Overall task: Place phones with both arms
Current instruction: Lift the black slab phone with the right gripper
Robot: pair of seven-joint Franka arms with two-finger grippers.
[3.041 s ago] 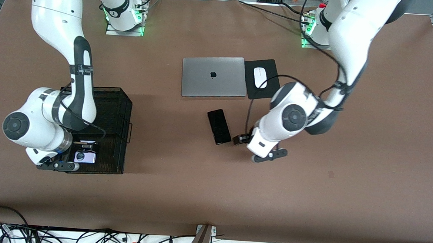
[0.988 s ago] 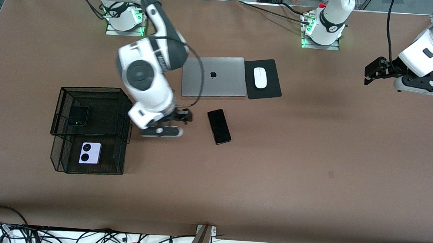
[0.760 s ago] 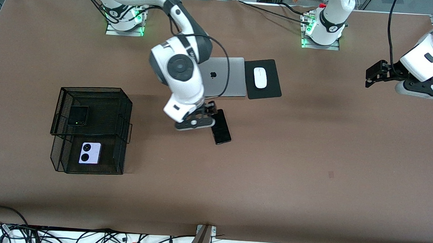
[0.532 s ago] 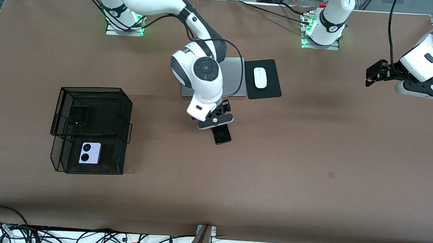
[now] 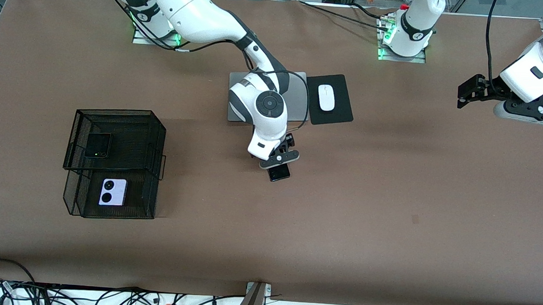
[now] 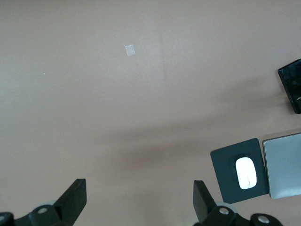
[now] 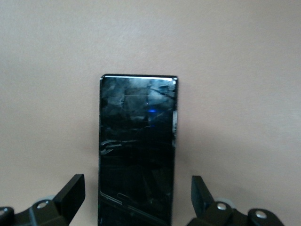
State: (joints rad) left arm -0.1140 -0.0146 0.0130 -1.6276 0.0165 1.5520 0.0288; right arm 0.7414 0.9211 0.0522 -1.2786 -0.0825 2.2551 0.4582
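The right white jointed arm (image 5: 204, 14) reaches from its base out over the middle of the table, elbow bent, wrist pointing down. Its black two-finger right gripper (image 5: 278, 158) hangs low there, fingers (image 7: 70, 193) spread wide with nothing between them. The left white jointed arm (image 5: 536, 73) waits raised over its own end of the table, its black left gripper (image 5: 472, 91) likewise spread wide, fingers (image 6: 75, 197) empty.
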